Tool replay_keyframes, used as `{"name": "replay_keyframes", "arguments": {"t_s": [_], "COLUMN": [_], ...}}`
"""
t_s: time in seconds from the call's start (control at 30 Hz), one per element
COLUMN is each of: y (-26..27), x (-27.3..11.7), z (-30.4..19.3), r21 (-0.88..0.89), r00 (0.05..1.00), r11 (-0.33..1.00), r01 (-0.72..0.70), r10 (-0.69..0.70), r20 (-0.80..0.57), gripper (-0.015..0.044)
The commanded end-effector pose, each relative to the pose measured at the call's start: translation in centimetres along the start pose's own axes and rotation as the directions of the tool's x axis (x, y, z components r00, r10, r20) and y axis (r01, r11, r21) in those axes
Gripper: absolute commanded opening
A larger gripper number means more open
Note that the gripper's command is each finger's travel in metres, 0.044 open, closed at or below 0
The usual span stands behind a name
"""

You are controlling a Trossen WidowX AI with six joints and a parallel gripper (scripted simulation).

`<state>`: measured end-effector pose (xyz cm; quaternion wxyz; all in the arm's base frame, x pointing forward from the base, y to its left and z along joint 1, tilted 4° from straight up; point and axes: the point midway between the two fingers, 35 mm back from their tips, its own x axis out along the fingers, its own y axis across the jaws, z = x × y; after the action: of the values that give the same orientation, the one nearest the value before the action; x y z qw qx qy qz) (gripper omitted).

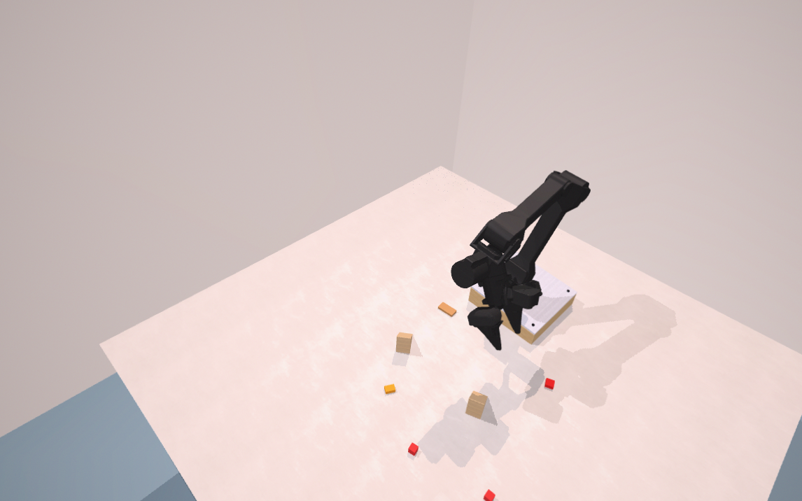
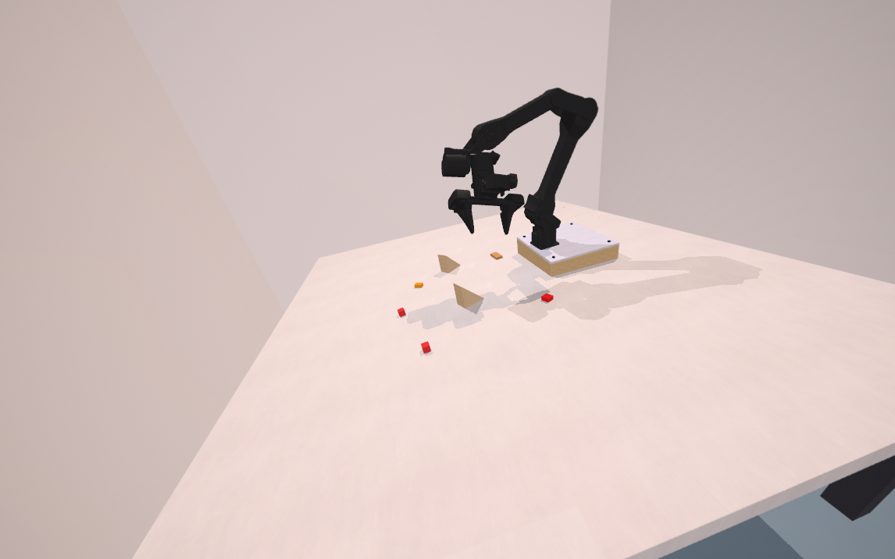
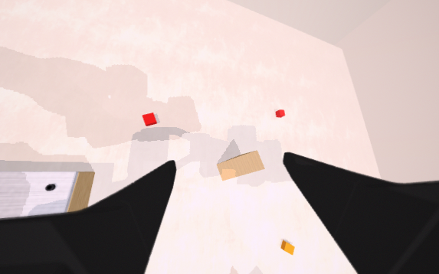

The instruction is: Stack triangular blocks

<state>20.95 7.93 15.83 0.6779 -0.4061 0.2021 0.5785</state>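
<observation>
One wooden triangular block point(image 1: 475, 405) point(image 2: 466, 297) point(image 3: 246, 164) stands on the table, partly in the arm's shadow. The other triangular block point(image 1: 404, 343) point(image 2: 447, 264) stands apart from it, to the upper left in the top view. Both show a pointed wedge outline in the exterior view. My gripper point(image 1: 509, 340) point(image 2: 489, 233) point(image 3: 230, 161) is wide open and empty, high above the table and on the base side of the blocks. It touches neither block. In the wrist view the first block shows between the fingertips, well beyond them.
An orange plank point(image 1: 446, 309) point(image 2: 496, 255) lies near the base plate point(image 1: 555, 291) point(image 2: 584, 262). A small yellow-orange block point(image 1: 390, 388) point(image 2: 418, 285) point(image 3: 289, 248) lies near the triangular blocks. Red pieces point(image 1: 549, 383) point(image 1: 413, 448) point(image 1: 488, 495) point(image 2: 547, 297) point(image 2: 401, 312) point(image 2: 425, 347) lie around them.
</observation>
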Motion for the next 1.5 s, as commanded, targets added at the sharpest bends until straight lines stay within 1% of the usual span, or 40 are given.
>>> {"name": "replay_keyframes", "arguments": {"t_s": [0.0, 0.13, 0.33, 0.5, 0.67, 0.73, 1.2, 1.47], "y": [-5.1, -7.4, -9.4, -10.8, -11.7, -11.8, -11.8, -11.2], "x": [1.4, 3.0, 5.2, 7.5, 9.9, 10.1, 10.2, 11.0], "z": [-0.6, -1.1, -1.6, -2.1, -2.6, -2.6, -2.6, -3.3], "r21": [-0.468, -0.655, -0.788, -0.841, -0.837, -0.835, -0.835, -0.835], "r00": [0.956, 0.901, 0.822, 0.740, 0.648, 0.640, 0.640, 0.633], "r11": [0.834, 0.622, 0.325, 0.037, -0.245, -0.266, -0.266, -0.266], "r01": [-0.292, -0.429, -0.523, -0.540, -0.489, -0.482, -0.482, -0.482], "r10": [0.238, 0.342, 0.436, 0.498, 0.541, 0.543, 0.543, 0.554], "r20": [-0.172, -0.265, -0.366, -0.453, -0.536, -0.543, -0.543, -0.541], "gripper": [0.0440, 0.0440, 0.0440, 0.0440, 0.0440, 0.0440, 0.0440, 0.0440]}}
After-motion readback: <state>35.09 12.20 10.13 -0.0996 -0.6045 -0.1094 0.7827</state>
